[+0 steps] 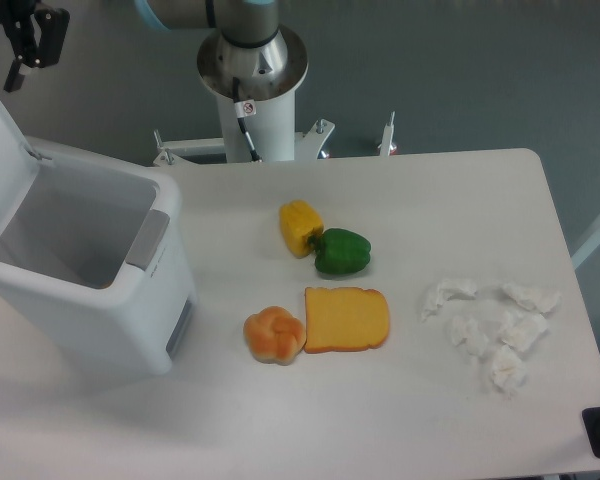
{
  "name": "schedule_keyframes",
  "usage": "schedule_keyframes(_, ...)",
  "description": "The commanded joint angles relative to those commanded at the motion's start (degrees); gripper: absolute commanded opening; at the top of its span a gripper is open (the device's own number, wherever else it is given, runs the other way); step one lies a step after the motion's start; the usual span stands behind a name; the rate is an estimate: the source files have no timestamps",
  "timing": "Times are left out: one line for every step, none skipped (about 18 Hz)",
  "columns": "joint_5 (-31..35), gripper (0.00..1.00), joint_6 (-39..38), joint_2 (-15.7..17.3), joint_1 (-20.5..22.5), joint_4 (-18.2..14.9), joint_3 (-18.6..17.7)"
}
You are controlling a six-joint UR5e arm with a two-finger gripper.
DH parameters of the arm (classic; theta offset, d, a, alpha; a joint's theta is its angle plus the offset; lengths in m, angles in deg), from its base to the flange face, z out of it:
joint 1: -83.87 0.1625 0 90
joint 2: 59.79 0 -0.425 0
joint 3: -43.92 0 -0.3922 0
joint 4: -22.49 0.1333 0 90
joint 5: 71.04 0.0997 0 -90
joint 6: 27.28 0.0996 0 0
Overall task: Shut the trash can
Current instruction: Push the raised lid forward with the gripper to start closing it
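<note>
My tool (25,45) hangs high; jaw state I cannot tell. Below it, large white boxy plastic trash can (100,290), lid raised.

The scene is evenly and brightly lit from overhead — only soft, short shadows are cast, as beneath the trash can (90,290) and beside the toy bread slice (347,319). The white table (400,420) is rendered pale and slightly washed out, with little surface detail kept in the crumpled tissues (495,325). Focus is held reasonably well across the frame — mild softness and compression noise are seen throughout, and the dark gripper (25,40) at the top-left corner is shown underexposed and cropped.
</note>
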Motion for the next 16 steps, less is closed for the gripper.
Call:
schedule_keyframes(0.35, 1.00, 0.00, -0.26, 0.00, 0.35, 0.09)
schedule_keyframes(1.05, 1.00, 0.00, -0.44, 0.00, 0.53, 0.09)
schedule_keyframes(2.10, 1.00, -0.09, -0.88, 0.09, 0.62, 0.17)
schedule_keyframes(2.81, 1.00, -0.09, -1.23, 0.09, 0.62, 0.44)
schedule_keyframes(3.08, 1.00, -0.09, -1.41, 0.09, 0.70, 0.44)
schedule_keyframes(3.25, 1.00, -0.09, -1.50, 0.17, 0.88, 0.53)
schedule_keyframes(3.34, 1.00, -0.09, -1.58, 0.18, 0.88, 0.61)
schedule_keyframes(3.52, 1.00, -0.09, -1.76, 0.26, 0.97, 0.88)
schedule_keyframes(4.30, 1.00, -0.09, -1.93, 0.26, 0.97, 0.88)
schedule_keyframes(5.01, 1.00, -0.09, -2.02, 0.26, 0.88, 0.88)
schedule_keyframes(5.53, 1.00, -0.09, -2.11, 0.35, 0.97, 0.88)
schedule_keyframes(5.89, 1.00, -0.09, -2.20, 0.35, 0.97, 0.97)
schedule_keyframes(6.24, 1.00, -0.09, -2.29, 0.53, 0.97, 0.97)
schedule_keyframes(6.50, 1.00, -0.09, -2.29, 1.05, 0.97, 0.97)
schedule_keyframes(6.51, 1.00, 0.00, -2.29, 1.92, 0.97, 0.97)
schedule_keyframes(6.51, 1.00, 0.00, -2.20, 2.80, 0.97, 1.05)
